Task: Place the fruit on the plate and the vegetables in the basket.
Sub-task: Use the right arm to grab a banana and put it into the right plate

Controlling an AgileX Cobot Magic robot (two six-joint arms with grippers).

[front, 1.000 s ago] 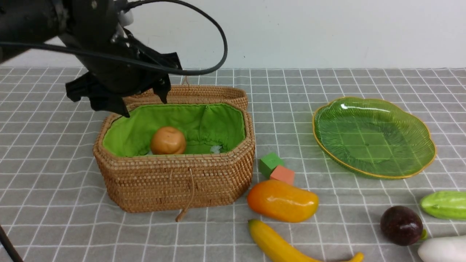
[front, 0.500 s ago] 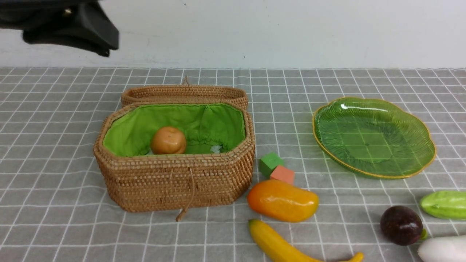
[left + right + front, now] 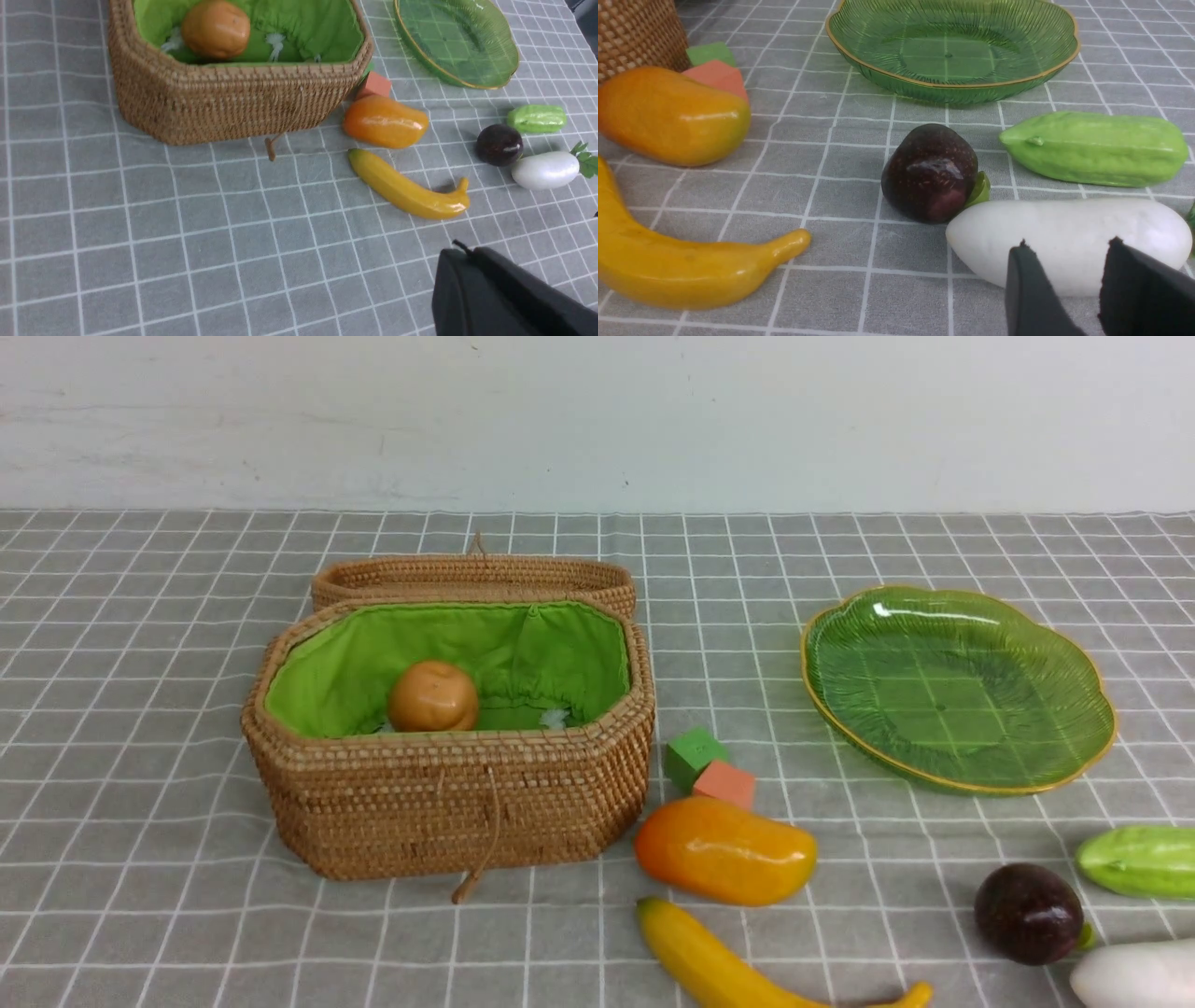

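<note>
One lumpy tan potato (image 3: 432, 695) sits in the woven basket (image 3: 420, 803); left jaws closed, empty, right jaws parted, empty.

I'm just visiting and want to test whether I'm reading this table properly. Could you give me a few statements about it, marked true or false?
1. The potato lies inside the basket. True.
2. The mango sits on the plate. False: the plate holds nothing, and the mango lies on the tablecloth beside the basket.
3. The basket's lid is shut. False: the lid is folded back behind the open basket.
4. The banana lies on the tablecloth, nearer the front camera than the mango. True.
5. The right claw grips the radish. False: the right claw stands open close to the radish, with nothing between its jaws.
</note>
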